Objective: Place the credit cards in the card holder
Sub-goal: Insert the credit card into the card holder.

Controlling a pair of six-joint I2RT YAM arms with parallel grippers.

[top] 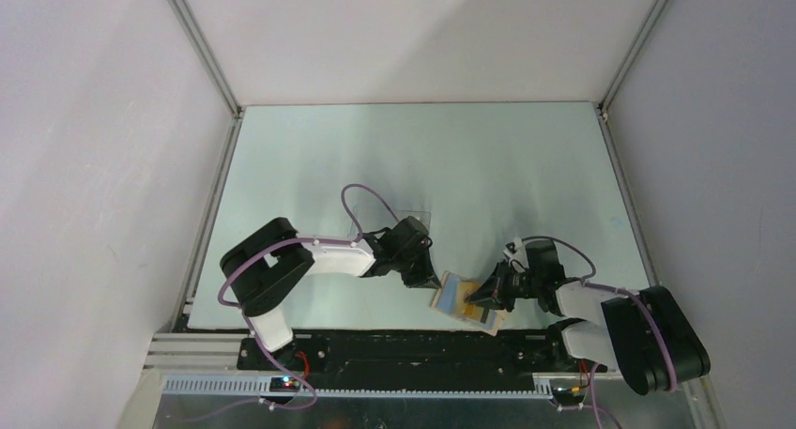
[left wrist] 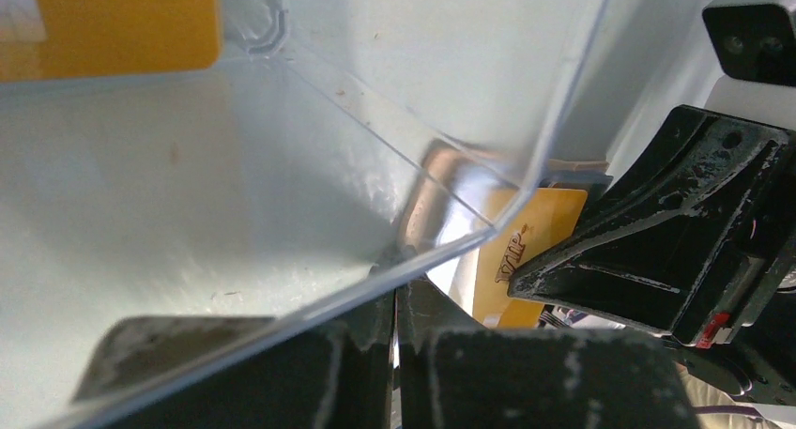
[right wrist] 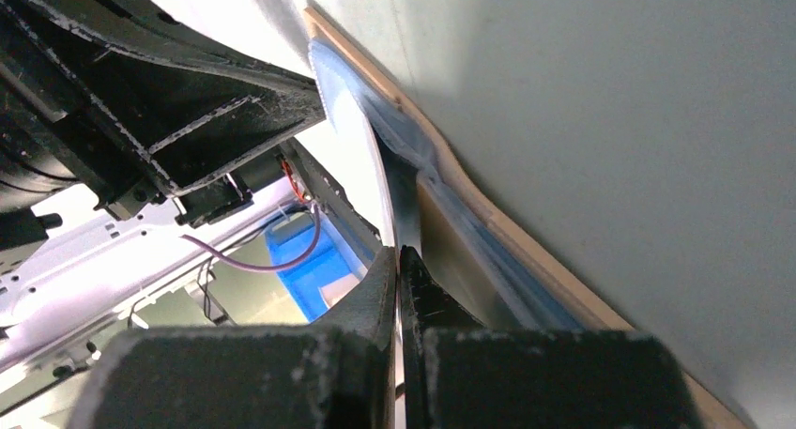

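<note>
Pale table [top: 488, 157], clear box [left wrist: 235, 194] crowding clenched left end effector [left wrist: 394, 296]; right end effector [right wrist: 399, 260] pinching credit card [left wrist: 544, 218].

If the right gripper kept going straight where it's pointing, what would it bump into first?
The card holder. Its blue-lined flap sits right at the tips of the shut right gripper and the credit card looks pinched between them. Beyond it is the left gripper, but how far is hard to judge.

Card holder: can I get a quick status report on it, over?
Left gripper shut, clear box at its fingertips. Right gripper shut on credit card at open card holder. Another card shows through the box. Nothing else in the way.
</note>
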